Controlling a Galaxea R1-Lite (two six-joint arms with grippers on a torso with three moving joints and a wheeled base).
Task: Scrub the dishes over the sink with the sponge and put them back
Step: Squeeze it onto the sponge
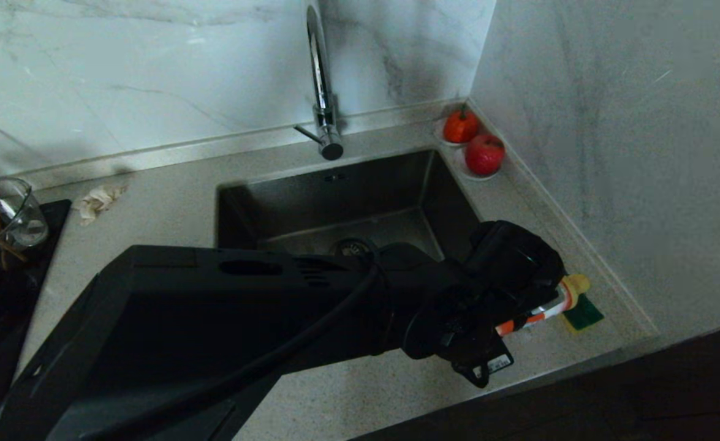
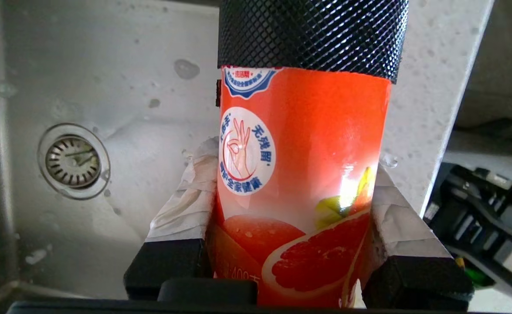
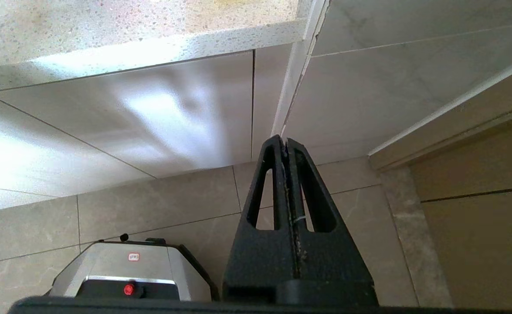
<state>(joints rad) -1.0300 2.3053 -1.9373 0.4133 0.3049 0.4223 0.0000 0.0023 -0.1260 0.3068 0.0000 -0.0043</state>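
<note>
My left arm reaches across the front of the sink (image 1: 335,190) to its right-hand counter. The left gripper (image 1: 522,309) (image 2: 293,161) is shut on an orange dish-soap bottle (image 2: 308,144), held between its white-wrapped fingers (image 2: 186,205). The bottle (image 1: 549,309) lies nearly level, its yellow cap (image 1: 574,285) over the sponge (image 1: 585,313). The sponge rests green face up on the counter, partly hidden by the bottle. The drain (image 2: 72,161) shows beside the bottle. The dishes are out of view. My right gripper (image 3: 285,144) hangs shut and empty, parked higher than the counter, out past its front edge.
A chrome faucet (image 1: 322,79) stands behind the sink. Two red fruits on white saucers (image 1: 484,154) sit in the back right corner by the wall. At far left are a glass jug with chopsticks (image 1: 4,214) and crumpled paper (image 1: 96,201).
</note>
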